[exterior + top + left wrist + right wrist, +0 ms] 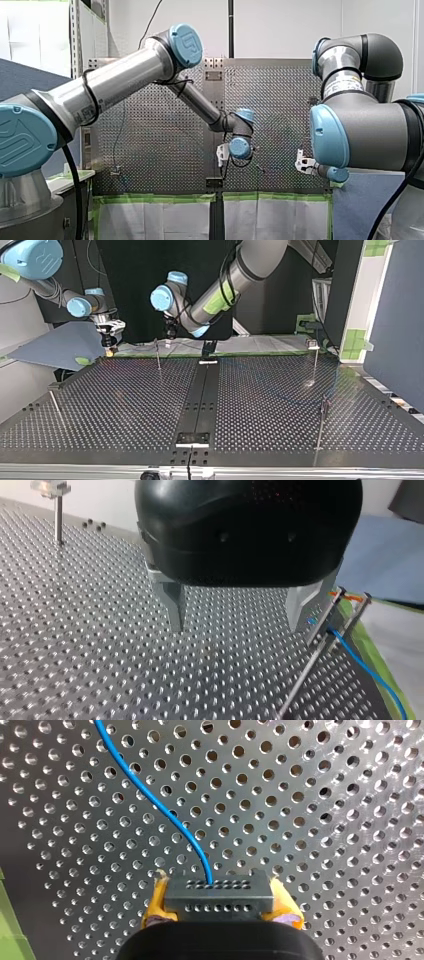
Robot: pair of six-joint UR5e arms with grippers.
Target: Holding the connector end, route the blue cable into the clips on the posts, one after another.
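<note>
blue cable (167,815) thin, curving | connector (220,897) dark, two hole rows

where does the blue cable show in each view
Front view: not discernible.
Top view: not discernible.
Left wrist view: blue cable beside the posts, to one side of the jaws.
Right wrist view: runs from the connector in the jaws over the perforated table.
Shared landmark: the perforated table.

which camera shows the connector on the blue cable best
The right wrist view: the connector sits close up, clamped between the yellow pads of my right gripper, blue cable leaving it. The top view shows it too small to tell; front and left wrist views miss it.
</note>
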